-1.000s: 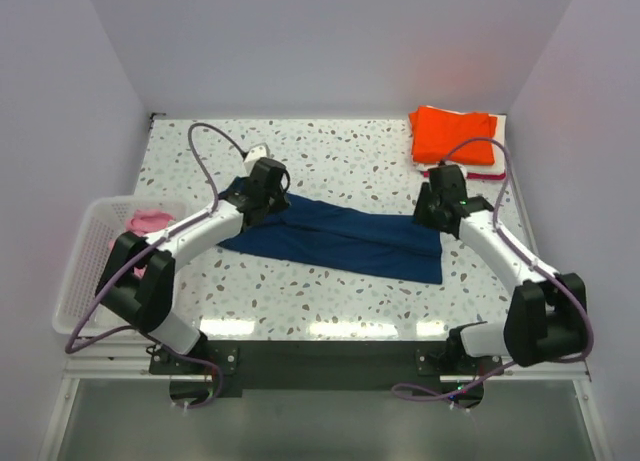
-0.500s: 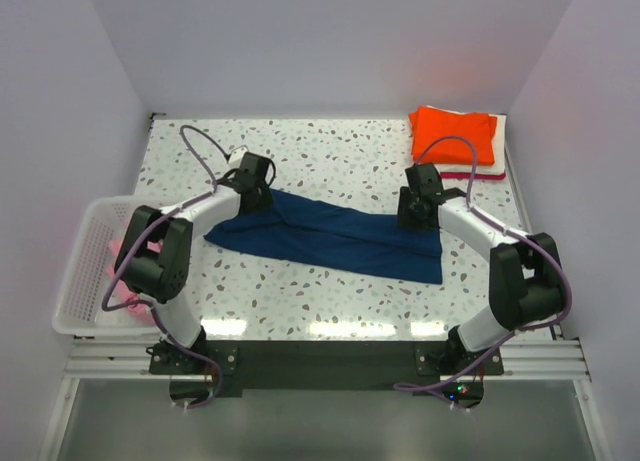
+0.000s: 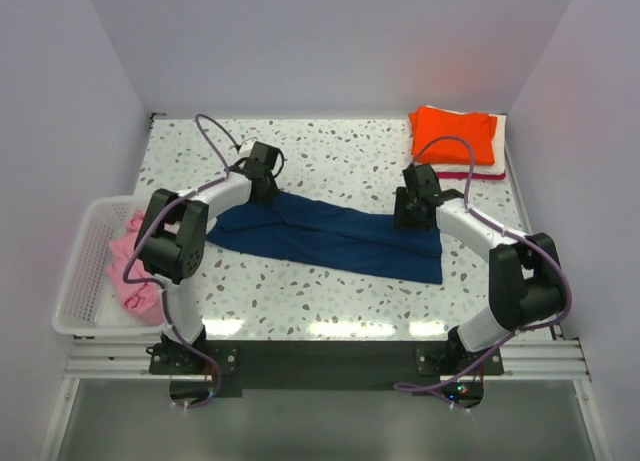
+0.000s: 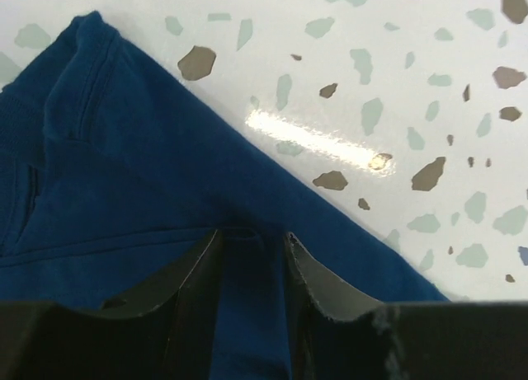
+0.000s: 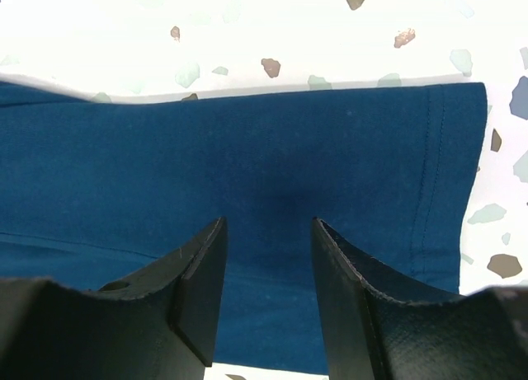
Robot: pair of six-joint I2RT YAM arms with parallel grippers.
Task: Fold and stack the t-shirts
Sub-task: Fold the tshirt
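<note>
Between the jaws of your left gripper [image 4: 252, 236], which stand partly apart, runs a strip of the navy t-shirt [image 4: 124, 174]. Whether they pinch it or merely straddle it cannot be told from the wrist view. The jaws of your right gripper [image 5: 268, 223] stand apart and hold nothing. Flat navy cloth shows through the gap, and the stitched hem lies just to their right.

Over the past second both arms have come down at the shirt's far edge, the left one near its far-left corner, while the shirt lies much as it did. By that reading, you are lining up a lengthwise fold, far edge toward near.

Outward from the jaws, the shirt is a long band of soft, matte knit, with a seam and shallow creases left of the left jaws. It lies spread on the glossy speckled table [image 3: 340, 146]. Well beyond the right jaws, the folded orange t-shirt [image 3: 455, 131] tops the stack. Far to the left of the left jaws, the pink t-shirt [image 3: 128, 281] lies crumpled in the white slatted basket [image 3: 80, 251].
</note>
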